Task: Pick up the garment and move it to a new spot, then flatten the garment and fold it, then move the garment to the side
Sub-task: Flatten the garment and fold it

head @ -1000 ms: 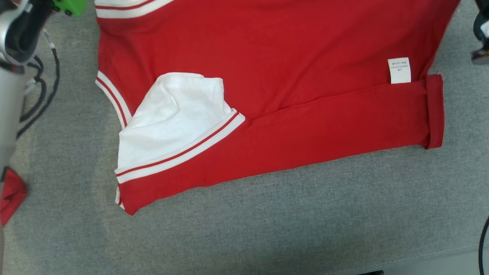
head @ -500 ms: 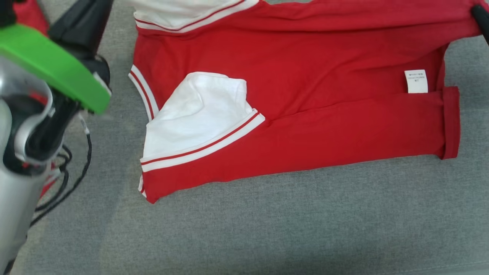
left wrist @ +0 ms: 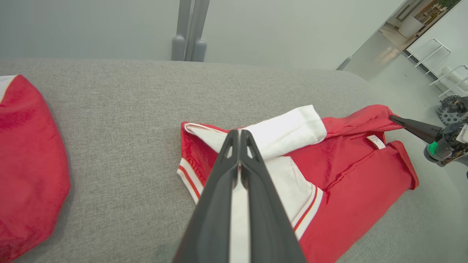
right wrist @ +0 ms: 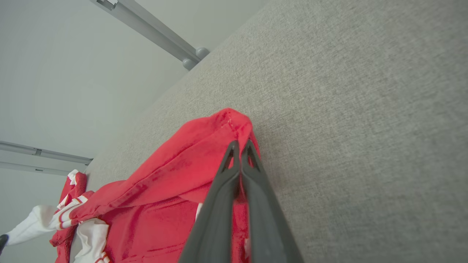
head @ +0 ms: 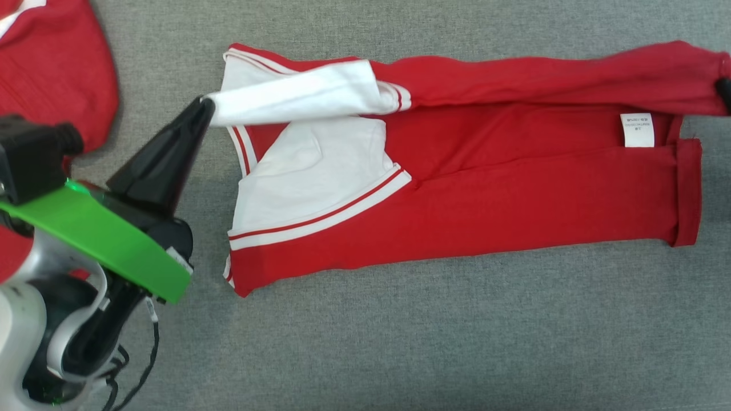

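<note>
The garment [head: 485, 194] is red with white sleeves and striped trim, and lies lengthwise on the grey table [head: 400, 342]. Its far edge is lifted and turned over toward the middle. My left gripper [head: 205, 105] is shut on the end of the white sleeve [head: 297, 94] at the garment's left end; the left wrist view shows the gripper [left wrist: 239, 133] with white cloth between its fingers. At the right end, my right gripper [head: 725, 91] is shut on the red hem corner, with its tips [right wrist: 240, 144] pinching the cloth [right wrist: 164, 175]. A white label [head: 635, 129] shows near that end.
A second red cloth [head: 57, 68] lies at the far left of the table, also seen in the left wrist view [left wrist: 29, 164]. Black cables hang by my left arm [head: 137, 365]. The table's far edge and a metal post [left wrist: 190, 33] stand behind.
The head camera has shifted. Both grippers have carried the garment's far edge toward the near side, so that edge now lies over its middle. My left gripper's tip has come into view.
</note>
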